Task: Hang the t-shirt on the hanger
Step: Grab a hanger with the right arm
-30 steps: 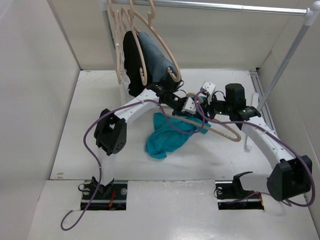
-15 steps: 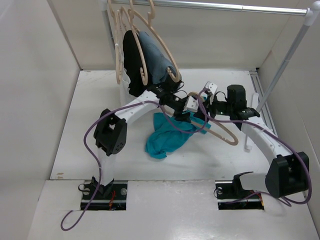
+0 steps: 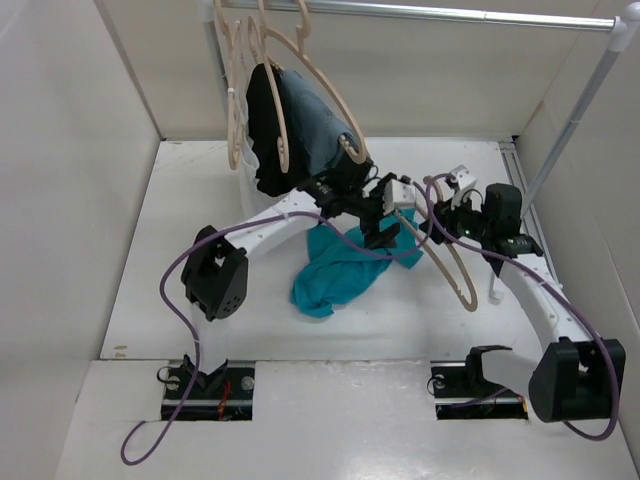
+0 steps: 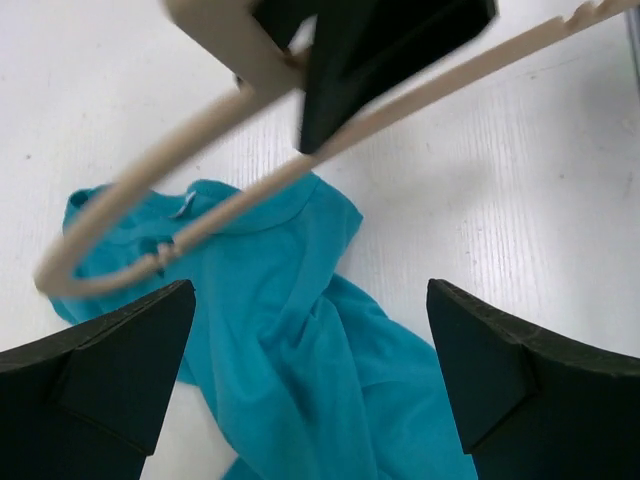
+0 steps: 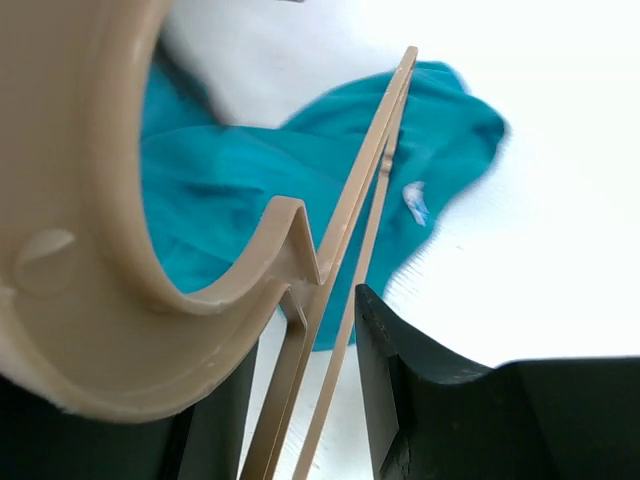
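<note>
Right end effector [image 5: 300, 385] pinches the hanger [image 5: 100, 300] beside its hook; the long axis slants toward the near-right tabletop [image 3: 200, 260]. Left end effector [image 4: 310, 290] is spread, empty, above the crumpled t-shirt [image 4: 300, 400].

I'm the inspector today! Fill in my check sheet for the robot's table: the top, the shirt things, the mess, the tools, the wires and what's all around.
Surface: white table, with the cloth lying near its middle.
Job's things: teal t-shirt crumpled on the table, not on any hanger; hanger held up above it.
Clutter: black garment and grey-blue garment on spare hangers at the back.
Grippers: left tool open over the t-shirt, holding nothing; right tool shut on the hanger by its hook.
Cables: purple cables loop along both arms; one crosses the t-shirt in the top view.
Surroundings: white walls; rail on a post.
</note>
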Tool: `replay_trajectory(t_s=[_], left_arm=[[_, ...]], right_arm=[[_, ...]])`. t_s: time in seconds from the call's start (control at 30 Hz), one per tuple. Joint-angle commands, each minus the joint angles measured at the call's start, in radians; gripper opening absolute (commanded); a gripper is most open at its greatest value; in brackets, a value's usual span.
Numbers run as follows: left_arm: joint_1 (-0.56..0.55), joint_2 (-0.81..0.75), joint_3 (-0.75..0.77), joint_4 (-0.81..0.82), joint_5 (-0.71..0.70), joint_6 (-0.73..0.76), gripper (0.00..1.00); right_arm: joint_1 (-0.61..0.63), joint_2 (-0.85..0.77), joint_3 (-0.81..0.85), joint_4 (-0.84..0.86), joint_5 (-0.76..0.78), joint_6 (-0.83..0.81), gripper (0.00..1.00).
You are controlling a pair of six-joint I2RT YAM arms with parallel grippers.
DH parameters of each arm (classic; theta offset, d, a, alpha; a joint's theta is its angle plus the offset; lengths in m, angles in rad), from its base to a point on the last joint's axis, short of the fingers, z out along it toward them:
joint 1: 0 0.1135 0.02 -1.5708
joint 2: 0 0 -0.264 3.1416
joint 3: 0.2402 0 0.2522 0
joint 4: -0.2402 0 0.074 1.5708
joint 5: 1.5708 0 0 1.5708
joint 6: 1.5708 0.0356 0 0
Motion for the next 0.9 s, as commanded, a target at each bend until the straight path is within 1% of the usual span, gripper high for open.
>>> replay_trajectory(t_s=[0.0,0.03,0.07,0.1,0.17,0.2,0.33,0.4,0.43,0.47,0.5,0.53,0.57,0.63,0.67,0.7,0.73,0.77,0.83,0.87], left_arm=[[-0.089,-0.121,-0.082,-0.006,-0.189,-0.002,1.0],[-0.1,-0.135,-0.118,0.014,-0.2,-0.002,1.0],[-0.1,-0.149,-0.189,0.036,-0.21,-0.002,1.0],[-0.1,-0.169,-0.221,0.071,-0.243,-0.011,1.0],[-0.1,-0.169,-0.298,0.083,-0.286,0.006,1.0],[-0.1,-0.169,-0.317,0.083,-0.309,0.021,1.0],[-0.088,-0.117,-0.387,0.137,-0.528,0.069,1.0],[-0.065,-0.094,-0.387,0.149,-0.544,0.082,1.0],[-0.042,-0.085,-0.387,0.149,-0.544,0.105,1.0],[-0.042,-0.072,-0.398,0.139,-0.544,0.124,1.0],[-0.031,-0.072,-0.398,0.123,-0.544,0.156,0.96],[-0.031,-0.072,-0.418,0.1,-0.544,0.199,0.83],[-0.031,-0.072,-0.43,0.062,-0.544,0.239,0.73],[-0.031,-0.104,-0.49,0.053,-0.544,0.291,0.48],[-0.031,-0.139,-0.511,0.019,-0.544,0.311,0.29],[-0.031,-0.16,-0.534,-0.001,-0.544,0.338,0.16],[-0.031,-0.183,-0.557,-0.019,-0.556,0.402,0.07],[-0.031,-0.207,-0.615,-0.041,-0.556,0.443,0.02],[-0.008,-0.288,-0.678,-0.125,-0.556,0.536,0.01],[-0.008,-0.314,-0.726,-0.166,-0.546,0.635,0.01]], right_arm=[[-0.014,-0.064,-0.018,0.059,0.167,0.078,0.0],[-0.023,-0.064,-0.018,0.059,0.184,0.09,0.0],[-0.023,-0.078,-0.018,0.059,0.194,0.104,0.0],[-0.023,-0.089,-0.018,0.059,0.204,0.104,0.0],[-0.023,-0.099,-0.027,0.059,0.204,0.13,0.0],[-0.032,-0.109,-0.027,0.059,0.204,0.13,0.0],[-0.032,-0.141,-0.018,0.05,0.204,0.154,0.0],[-0.032,-0.162,0.005,0.05,0.204,0.165,0.0],[-0.032,-0.162,0.014,0.021,0.204,0.165,0.0],[-0.032,-0.162,0.024,0.01,0.204,0.165,0.0],[-0.032,-0.162,0.033,0.001,0.204,0.165,0.0],[-0.032,-0.162,0.033,-0.008,0.204,0.165,0.0],[-0.032,-0.172,0.033,-0.009,0.195,0.156,0.0],[-0.041,-0.182,0.019,-0.018,0.195,0.156,0.0],[-0.041,-0.182,0.007,-0.018,0.18,0.156,0.0],[-0.041,-0.191,0.007,-0.027,0.156,0.156,0.0],[-0.041,-0.192,-0.005,-0.027,0.14,0.156,0.0],[-0.041,-0.205,-0.005,-0.036,0.117,0.156,0.0],[-0.041,-0.231,-0.03,-0.045,0.034,0.127,0.0],[-0.041,-0.253,-0.03,-0.056,0.011,0.099,0.0]])
